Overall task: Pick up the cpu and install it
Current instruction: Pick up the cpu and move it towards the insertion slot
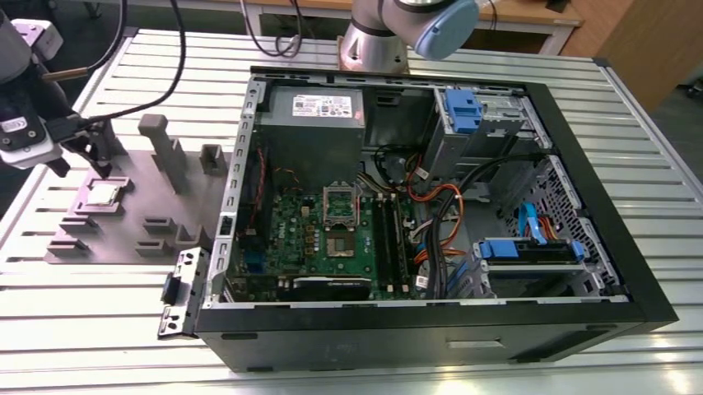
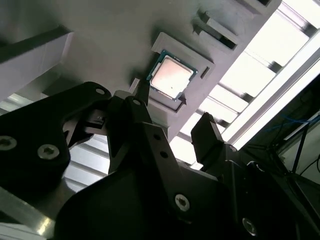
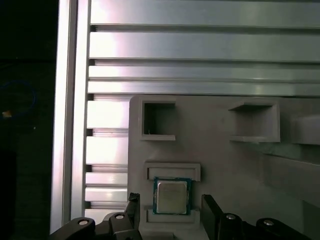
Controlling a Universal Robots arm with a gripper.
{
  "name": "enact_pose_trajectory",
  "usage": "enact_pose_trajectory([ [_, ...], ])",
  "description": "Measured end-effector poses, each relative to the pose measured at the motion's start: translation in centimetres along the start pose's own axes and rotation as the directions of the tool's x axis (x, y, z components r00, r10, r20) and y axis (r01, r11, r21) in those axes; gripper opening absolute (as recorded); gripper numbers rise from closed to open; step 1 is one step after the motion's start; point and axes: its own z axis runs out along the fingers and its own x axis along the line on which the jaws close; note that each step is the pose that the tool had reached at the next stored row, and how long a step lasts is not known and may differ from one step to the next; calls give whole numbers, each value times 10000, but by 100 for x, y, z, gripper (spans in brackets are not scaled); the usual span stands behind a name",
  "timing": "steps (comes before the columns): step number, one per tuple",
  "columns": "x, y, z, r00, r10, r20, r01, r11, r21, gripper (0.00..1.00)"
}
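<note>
Under spread-open jaws, square silvery-top cpu (image 3: 171, 196) w/ thin rim lies flat on grey plate (image 3: 210, 125).

There is one cpu (image 1: 104, 194). It lies on one grey fixture plate (image 1: 132, 210), on one slatted worktop (image 1: 88, 329), at nine o'clock from the one open computer case (image 1: 439, 337) in the exterior view. One claw (image 1: 81, 163) shows two fingers (image 3: 212, 215). At least two upright blocks (image 1: 165, 148) stand on the plate. The case holds one motherboard (image 1: 296, 222), one socket frame (image 1: 339, 206), one power supply (image 1: 313, 111) and two blue drive brackets (image 1: 463, 107), at twelve and four o'clock.
</note>
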Motion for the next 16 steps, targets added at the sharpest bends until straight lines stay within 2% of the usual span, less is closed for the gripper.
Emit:
enact_pose_trajectory([
  [3, -30, -38, 51, 10000, 7, -1, -7, 10000, -2, 60],
  [8, -77, -45, 143, 10000, 82, -6, -82, 10000, -3, 60],
  [16, -63, -55, 287, 9999, 142, -10, -142, 9999, -2, 60],
])
